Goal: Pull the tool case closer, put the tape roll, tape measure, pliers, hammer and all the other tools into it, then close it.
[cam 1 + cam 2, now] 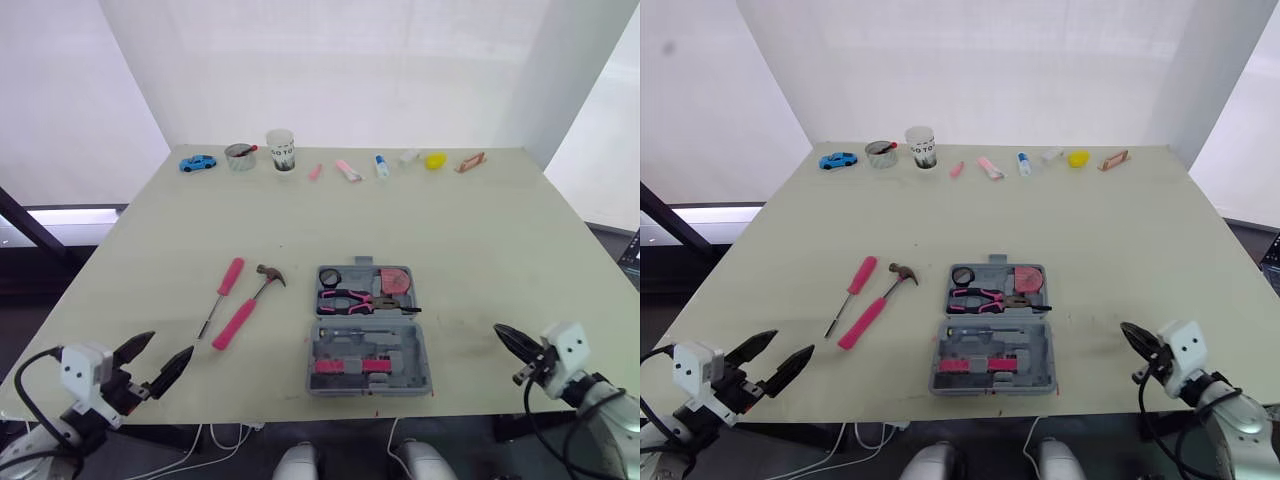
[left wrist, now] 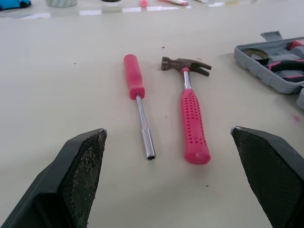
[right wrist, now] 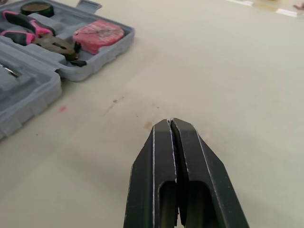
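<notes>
The grey tool case (image 1: 368, 360) lies open near the table's front edge. In its far half sit the tape roll (image 1: 330, 278), pink pliers (image 1: 350, 299) and pink tape measure (image 1: 394, 280). Left of the case lie a pink-handled hammer (image 1: 246, 308) and a pink screwdriver (image 1: 222, 293) on the table. My left gripper (image 1: 150, 366) is open at the front left, pointing toward these two tools (image 2: 190, 118). At the front right, right of the case, my right gripper (image 1: 505, 338) is shut and empty.
Along the table's far edge stand a blue toy car (image 1: 198, 162), a metal bowl (image 1: 240, 156), a white cup (image 1: 282, 150), small pink items (image 1: 347, 170), a glue bottle (image 1: 381, 165), a yellow object (image 1: 435, 160) and a brownish piece (image 1: 470, 161).
</notes>
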Motion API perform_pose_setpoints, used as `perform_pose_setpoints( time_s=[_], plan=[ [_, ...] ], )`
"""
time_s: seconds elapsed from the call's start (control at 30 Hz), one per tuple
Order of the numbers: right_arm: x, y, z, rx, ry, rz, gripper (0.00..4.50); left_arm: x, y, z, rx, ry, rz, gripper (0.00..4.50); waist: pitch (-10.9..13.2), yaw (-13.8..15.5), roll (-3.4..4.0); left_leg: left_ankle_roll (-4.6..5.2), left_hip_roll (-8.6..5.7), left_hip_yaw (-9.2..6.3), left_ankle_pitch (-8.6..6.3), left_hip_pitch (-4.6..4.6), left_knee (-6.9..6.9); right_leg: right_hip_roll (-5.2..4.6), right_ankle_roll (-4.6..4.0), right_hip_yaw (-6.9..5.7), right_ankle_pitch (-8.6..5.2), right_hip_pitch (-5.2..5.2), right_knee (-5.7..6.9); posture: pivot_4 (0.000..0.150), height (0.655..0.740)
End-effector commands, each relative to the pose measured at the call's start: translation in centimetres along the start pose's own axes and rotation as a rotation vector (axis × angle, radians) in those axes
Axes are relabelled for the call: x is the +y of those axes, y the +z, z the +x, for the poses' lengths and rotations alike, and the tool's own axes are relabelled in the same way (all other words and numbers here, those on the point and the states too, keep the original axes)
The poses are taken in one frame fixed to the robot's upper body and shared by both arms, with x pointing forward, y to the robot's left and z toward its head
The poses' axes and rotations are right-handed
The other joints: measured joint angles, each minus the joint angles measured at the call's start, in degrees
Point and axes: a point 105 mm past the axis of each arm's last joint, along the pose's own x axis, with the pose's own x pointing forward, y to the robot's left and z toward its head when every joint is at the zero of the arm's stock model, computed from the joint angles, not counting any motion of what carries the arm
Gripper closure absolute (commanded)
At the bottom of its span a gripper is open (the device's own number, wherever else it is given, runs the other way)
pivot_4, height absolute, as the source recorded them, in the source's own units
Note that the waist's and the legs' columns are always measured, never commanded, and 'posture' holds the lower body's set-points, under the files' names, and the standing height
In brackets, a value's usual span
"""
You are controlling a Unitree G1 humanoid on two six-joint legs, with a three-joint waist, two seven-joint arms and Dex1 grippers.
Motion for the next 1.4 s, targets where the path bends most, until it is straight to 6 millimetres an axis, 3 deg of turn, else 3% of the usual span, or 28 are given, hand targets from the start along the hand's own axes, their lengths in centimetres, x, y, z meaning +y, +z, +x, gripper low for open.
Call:
perform_pose_setpoints(
  time_s=[0.03,0.07,0.1,0.17,0.37,0.53,0.8,0.97,1.07,1.2,1.4],
  plan=[
    [-2.6,1.1,-2.5,-0.045,-0.083,-0.013,4.47,1.8,0.7,-1.0,-0.020,0.080,0.020,0.00,0.0,0.1,0.01,0.00,-0.01,0.00,0.00,-0.01,0.00,-0.01,-0.07,0.00,0.04,-0.01,0.00,0.150,0.7400],
    [-3.1,1.0,-3.2,-0.047,-0.103,0.008,4.47,2.1,0.6,-1.2,-0.013,0.087,0.019,0.00,0.0,0.3,0.00,0.00,-0.01,0.01,0.00,-0.02,-0.01,-0.01,-0.08,0.00,0.05,-0.01,-0.01,0.150,0.7400],
    [-3.4,0.8,-3.8,-0.050,-0.115,0.026,3.95,2.2,0.5,-1.3,-0.009,0.090,0.019,0.00,0.0,0.3,-0.01,0.00,-0.03,0.00,0.00,-0.04,-0.01,-0.01,-0.09,-0.03,0.04,0.00,-0.03,0.150,0.7400],
    [-3.8,0.3,-4.9,-0.051,-0.144,0.055,3.38,2.5,0.4,-1.5,-0.001,0.094,0.018,0.00,0.0,0.3,-0.03,0.00,-0.04,0.00,-0.01,-0.05,-0.03,-0.01,-0.10,-0.02,0.05,0.00,-0.06,0.150,0.7400],
    [-3.6,-1.0,-6.3,-0.041,-0.158,0.098,0.12,2.5,-0.1,-1.5,0.011,0.089,0.007,0.00,0.0,0.1,0.01,0.00,0.01,-0.01,-0.01,-0.03,-0.05,-0.05,-0.07,-0.01,0.03,-0.01,-0.06,0.150,0.7400],
    [-3.2,-0.6,-6.1,-0.054,-0.132,0.105,0.05,1.7,-0.1,-0.6,0.016,0.040,0.012,0.00,0.0,0.1,0.01,0.00,0.02,0.00,-0.01,-0.03,-0.05,-0.09,-0.08,-0.01,0.04,-0.02,-0.06,0.150,0.7400],
    [-2.1,3.0,-3.2,-0.136,-0.007,0.044,0.05,-0.5,0.8,2.9,0.051,-0.062,0.076,0.00,0.0,0.2,0.03,0.00,-0.01,0.00,-0.01,-0.05,-0.05,-0.14,-0.14,-0.01,0.09,-0.01,-0.05,0.150,0.7400],
    [0.5,5.7,-1.1,-0.172,0.203,0.028,0.05,-1.7,2.2,5.5,0.039,-0.074,0.043,0.00,0.0,0.2,0.03,0.00,-0.02,-0.01,-0.01,-0.07,-0.08,-0.09,-0.16,-0.03,0.10,-0.01,-0.05,0.150,0.7400],
    [3.2,7.6,0.5,-0.153,0.402,0.045,0.05,-3.1,3.1,7.8,0.043,-0.093,0.051,0.00,0.0,0.2,0.05,0.01,-0.04,0.01,0.00,-0.06,-0.06,-0.08,-0.14,0.00,0.11,0.00,-0.02,0.150,0.7400],
    [5.3,10.5,2.1,-0.207,0.509,0.036,0.05,-3.8,3.6,9.9,0.047,-0.060,0.086,0.00,0.0,0.2,0.02,0.01,-0.12,-0.06,0.00,-0.04,0.04,0.03,-0.11,-0.04,0.13,0.05,0.00,0.150,0.7400],
    [7.7,12.0,2.8,-0.213,0.612,0.008,0.05,-4.3,4.4,11.9,0.049,-0.037,0.085,0.00,0.0,0.3,-0.01,0.00,-0.17,-0.08,0.00,-0.20,0.00,0.12,0.08,-0.12,0.23,0.04,-0.05,0.150,0.7400]
  ],
)
